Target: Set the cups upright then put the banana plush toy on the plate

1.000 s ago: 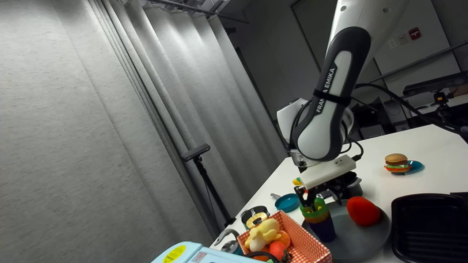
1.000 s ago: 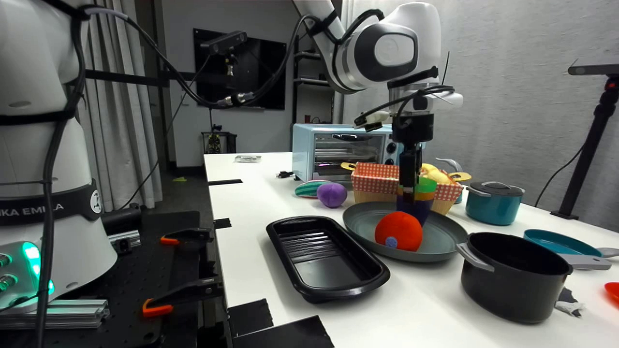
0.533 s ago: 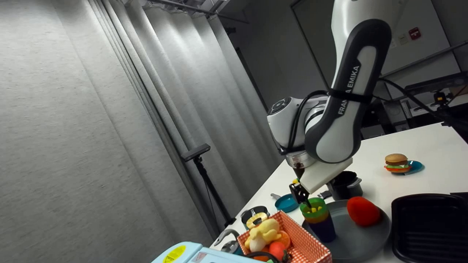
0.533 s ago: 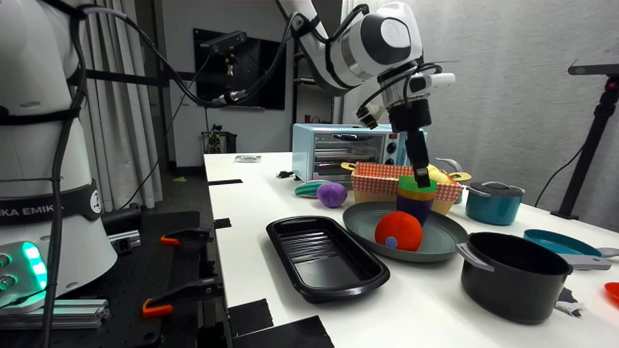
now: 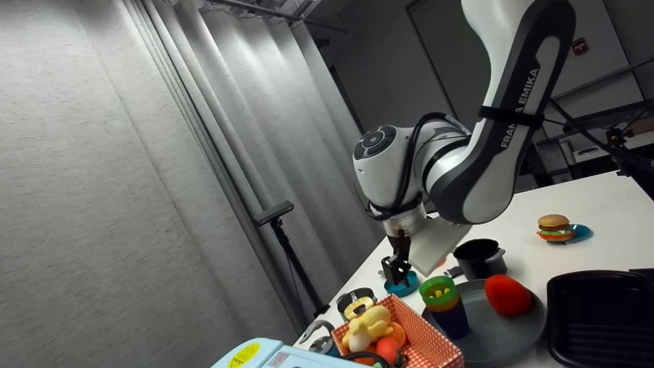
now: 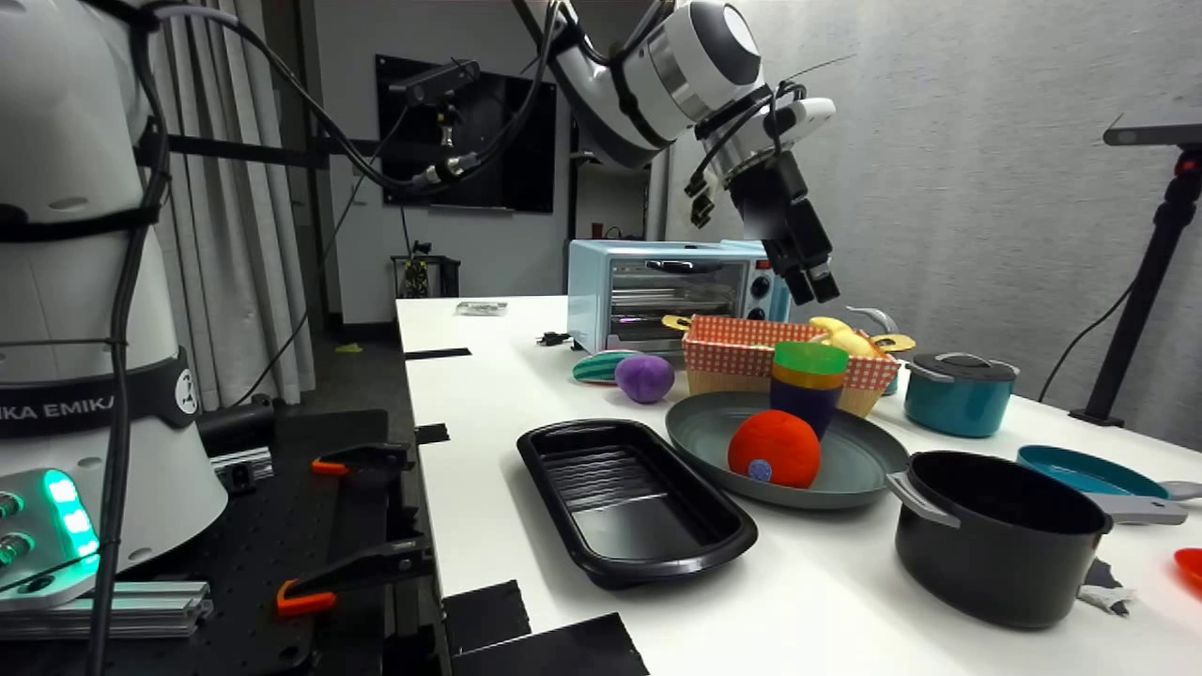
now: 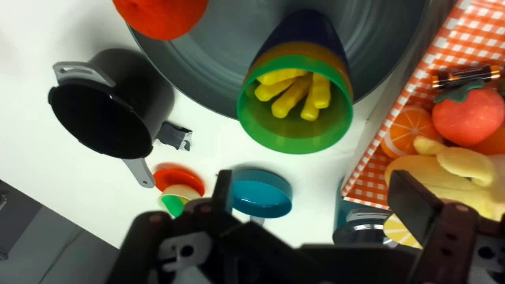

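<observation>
Our claw (image 7: 313,185) stands wide and empty. What we take for the banana plush toy (image 7: 463,169) lies in the gingham basket (image 7: 473,37); we expect it light and squashy, best gripped across its thick body rather than by a flap.

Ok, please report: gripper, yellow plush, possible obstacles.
Gripper open, nothing held. Yellow plush in checked basket. Stacked cups upright on grey plate. Possible obstacle: cream-green item on or beside red dish.
</observation>
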Robot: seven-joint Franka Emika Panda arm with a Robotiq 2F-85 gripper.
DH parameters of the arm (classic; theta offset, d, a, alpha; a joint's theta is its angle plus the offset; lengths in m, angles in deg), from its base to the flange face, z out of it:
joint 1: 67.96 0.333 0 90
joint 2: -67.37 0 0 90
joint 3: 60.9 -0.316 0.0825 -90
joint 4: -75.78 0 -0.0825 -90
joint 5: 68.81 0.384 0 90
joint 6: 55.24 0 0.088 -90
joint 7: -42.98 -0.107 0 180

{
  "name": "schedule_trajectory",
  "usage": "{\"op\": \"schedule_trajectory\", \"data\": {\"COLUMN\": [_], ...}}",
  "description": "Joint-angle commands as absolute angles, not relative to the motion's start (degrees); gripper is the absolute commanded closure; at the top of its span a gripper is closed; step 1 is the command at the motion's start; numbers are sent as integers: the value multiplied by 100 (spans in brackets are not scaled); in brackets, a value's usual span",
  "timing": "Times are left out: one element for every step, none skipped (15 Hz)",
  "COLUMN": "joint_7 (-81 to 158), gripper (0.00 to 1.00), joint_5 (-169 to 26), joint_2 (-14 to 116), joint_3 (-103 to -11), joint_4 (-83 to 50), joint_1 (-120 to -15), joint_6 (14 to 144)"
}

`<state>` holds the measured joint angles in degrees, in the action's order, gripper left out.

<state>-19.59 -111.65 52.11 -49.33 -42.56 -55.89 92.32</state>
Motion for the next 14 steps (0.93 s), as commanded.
{"op": "schedule_trajectory", "data": {"joint_7": [-1469,-1103,-809,-461,-134,247,658,1071,1391,1733,2028,2345,2584,2800], "gripper": [0,0,0,0,0,0,0,0,0,0,0,0,0,0], "joint_5": [-11451,-11294,-11237,-11115,-11061,-10948,-10825,-10701,-10593,-10451,-10319,-10134,-10019,-9929], "joint_2": [5287,5248,5223,5181,5137,5073,5008,4932,4880,4794,4728,4649,4589,4527], "joint_3": [-5324,-5461,-5547,-5647,-5710,-5725,-5807,-5870,-5916,-5971,-6023,-5921,-5917,-5896], "joint_4": [-4325,-4329,-4331,-4326,-4310,-4295,-4271,-4230,-4204,-4142,-4090,-4007,-3943,-3863], "joint_1": [-5773,-5831,-5853,-5899,-5924,-5917,-5986,-6043,-6090,-6159,-6214,-6132,-6143,-6129], "joint_6": [9600,9720,9795,9898,9963,10050,10091,10106,10108,10083,10057,10016,9984,9947]}}
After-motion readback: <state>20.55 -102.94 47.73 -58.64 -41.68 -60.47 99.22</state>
